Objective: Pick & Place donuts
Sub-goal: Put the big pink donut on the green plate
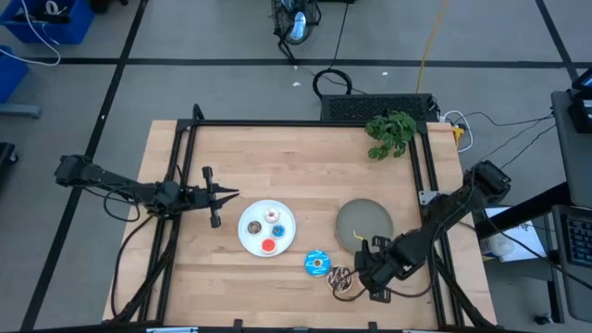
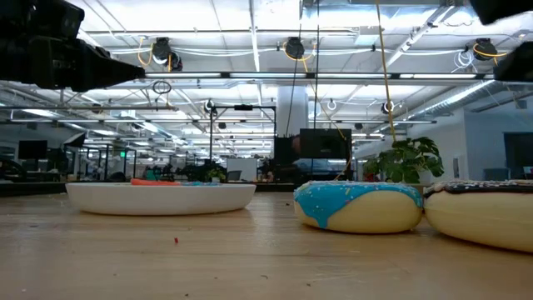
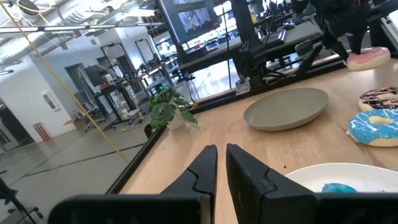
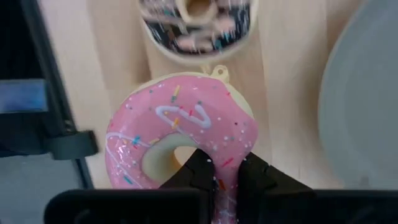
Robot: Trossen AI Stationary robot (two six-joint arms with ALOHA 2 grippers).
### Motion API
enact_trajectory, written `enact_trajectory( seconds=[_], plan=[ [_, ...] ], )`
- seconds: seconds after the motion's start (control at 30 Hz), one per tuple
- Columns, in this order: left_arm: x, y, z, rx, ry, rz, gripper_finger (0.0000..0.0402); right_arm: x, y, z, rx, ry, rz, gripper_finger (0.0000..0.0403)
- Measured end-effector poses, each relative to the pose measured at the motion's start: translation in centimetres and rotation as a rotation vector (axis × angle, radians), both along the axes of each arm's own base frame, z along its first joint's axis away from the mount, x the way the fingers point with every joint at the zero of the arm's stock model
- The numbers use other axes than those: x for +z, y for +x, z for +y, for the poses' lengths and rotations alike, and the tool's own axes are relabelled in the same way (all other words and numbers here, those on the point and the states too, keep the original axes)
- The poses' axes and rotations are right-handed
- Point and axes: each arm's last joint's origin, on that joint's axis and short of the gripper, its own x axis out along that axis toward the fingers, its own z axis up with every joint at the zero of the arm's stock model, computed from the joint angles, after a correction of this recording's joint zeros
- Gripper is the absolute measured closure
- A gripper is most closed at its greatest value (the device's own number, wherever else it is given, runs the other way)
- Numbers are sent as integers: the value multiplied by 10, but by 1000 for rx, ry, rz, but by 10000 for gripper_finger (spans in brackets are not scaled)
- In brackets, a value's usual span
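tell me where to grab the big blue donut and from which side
Take the blue donut across its ring wall, one finger in the centre hole and one outside, coming straight down from above. It lies flat on the table, hole up, so the top is open. Choose the side facing the white plate; the chocolate donut crowds the other side.

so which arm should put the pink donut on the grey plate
Right. The right gripper is already shut on the pink donut, beside the grey plate. The left gripper sits near the white plate, empty.
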Motion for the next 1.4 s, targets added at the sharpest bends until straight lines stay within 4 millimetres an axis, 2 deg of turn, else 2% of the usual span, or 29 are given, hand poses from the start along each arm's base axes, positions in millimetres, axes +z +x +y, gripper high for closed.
enact_trajectory(
  seconds=[0.13,0.33,0.53,0.7,0.97,1.4],
  plan=[
    [0,0,0,0,-1,0,360,17,10,-12,21,23,-71,379],
    [0,0,0,0,-1,0,360,38,18,-35,17,-36,-173,379],
    [0,0,0,0,-1,0,360,53,18,-68,-83,-130,-217,382],
    [0,0,0,0,-2,0,360,57,18,-99,-215,-213,-179,381],
    [-1,0,0,0,3,15,360,30,21,-133,-241,-265,-128,381],
    [-1,0,0,1,4,14,360,-13,12,-158,-329,-255,-69,382]
  ],
)
